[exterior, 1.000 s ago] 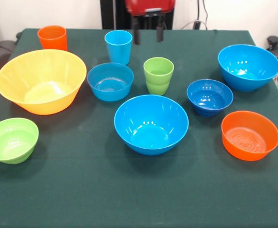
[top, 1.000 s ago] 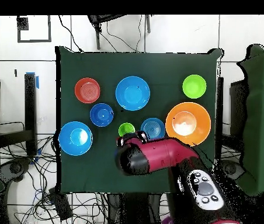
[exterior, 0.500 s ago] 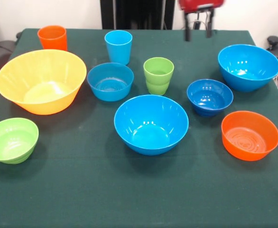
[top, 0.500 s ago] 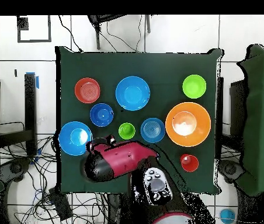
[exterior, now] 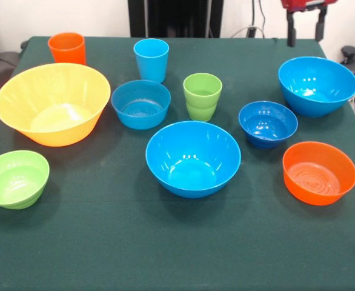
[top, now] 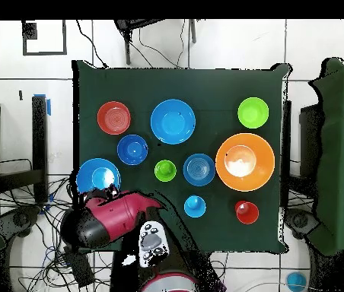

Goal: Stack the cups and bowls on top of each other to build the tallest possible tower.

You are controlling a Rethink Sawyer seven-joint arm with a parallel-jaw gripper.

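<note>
Three cups stand at the back in the front view: orange [exterior: 66,48], light blue [exterior: 151,59] and lime green [exterior: 202,96]. The bowls lie spread out: wide yellow-orange [exterior: 53,103], medium light blue [exterior: 140,103], large blue in the middle [exterior: 192,157], large blue at the right [exterior: 317,85], dark blue [exterior: 268,123], orange [exterior: 319,172] and lime green [exterior: 14,178]. Each stands alone, and no tower is in view. My gripper [exterior: 305,30] hangs open and empty, high behind the right blue bowl. Overhead, the red arm [top: 103,220] reaches past that bowl [top: 97,178].
A dark green cloth [exterior: 177,242] covers the table, with bare cloth along the front edge. Overhead, cables lie on the floor [top: 38,220] beside the table, and a chair [top: 7,175] stands to the left.
The arm has swung along the back of the table to the right in the front view, from behind the lime green cup to behind the right blue bowl. No cup or bowl moved.
</note>
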